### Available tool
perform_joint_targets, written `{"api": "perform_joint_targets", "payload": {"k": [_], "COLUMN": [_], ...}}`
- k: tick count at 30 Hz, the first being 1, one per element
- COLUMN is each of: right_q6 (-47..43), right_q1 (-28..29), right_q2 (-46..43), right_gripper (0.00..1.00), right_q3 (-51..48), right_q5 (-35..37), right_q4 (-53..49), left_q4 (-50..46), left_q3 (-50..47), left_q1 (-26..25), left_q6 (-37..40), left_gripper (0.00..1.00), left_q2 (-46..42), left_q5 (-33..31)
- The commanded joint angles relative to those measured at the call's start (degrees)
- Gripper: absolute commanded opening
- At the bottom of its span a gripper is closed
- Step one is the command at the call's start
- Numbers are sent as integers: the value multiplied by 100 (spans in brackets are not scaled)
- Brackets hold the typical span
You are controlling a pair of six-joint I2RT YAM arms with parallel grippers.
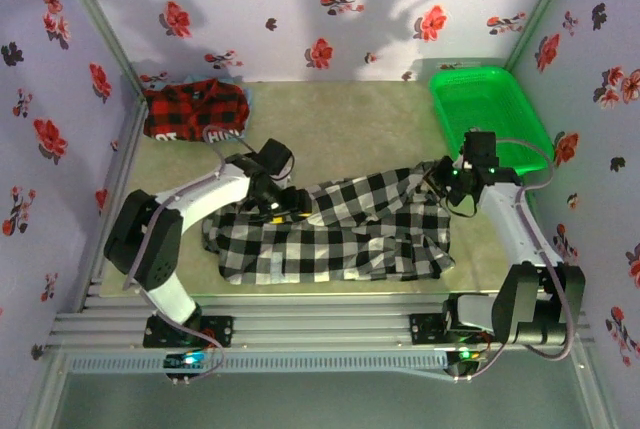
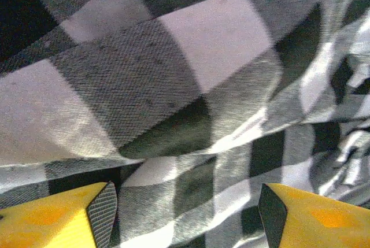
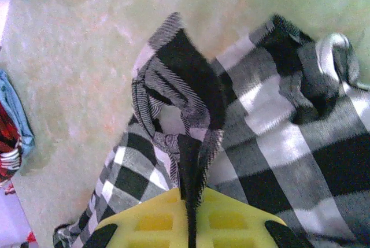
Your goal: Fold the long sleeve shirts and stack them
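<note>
The checked shirt lies spread on the table; the red shirt sits in the far left corner. The right gripper pinches a thin ridge of checked cloth. The left gripper stands wide over the shirt, holding nothing. With only 1 grip, the fold may drag askew or the thin pinch may slip.

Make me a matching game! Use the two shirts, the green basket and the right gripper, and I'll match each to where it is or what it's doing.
Things:
1. checked shirt
2. red plaid shirt
3. green basket
4. right gripper

Matches:
A. in the far right corner
B. shut on a fold of checked cloth
C. in the far left corner
D. spread out in the middle

Pairs: 1-D, 2-C, 3-A, 4-B
</note>
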Motion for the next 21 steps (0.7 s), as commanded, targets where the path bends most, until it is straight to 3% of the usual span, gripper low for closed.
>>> {"api": "perform_joint_targets", "payload": {"k": [1, 10, 21], "right_q6": [13, -408, -673], "right_q1": [17, -136, -212], "right_q2": [-179, 345, 357], "right_gripper": [9, 9, 13], "right_q3": [15, -110, 646], "right_q5": [-20, 156, 102], "right_q4": [-566, -355, -1401], "left_q4": [84, -55, 211], "left_q3": [-163, -216, -61], "left_q1": [76, 388, 479], "left_q6": [218, 358, 206], "left_gripper": [67, 65, 66], "left_q2": [198, 404, 475], "left_q5": [-445, -984, -982]}}
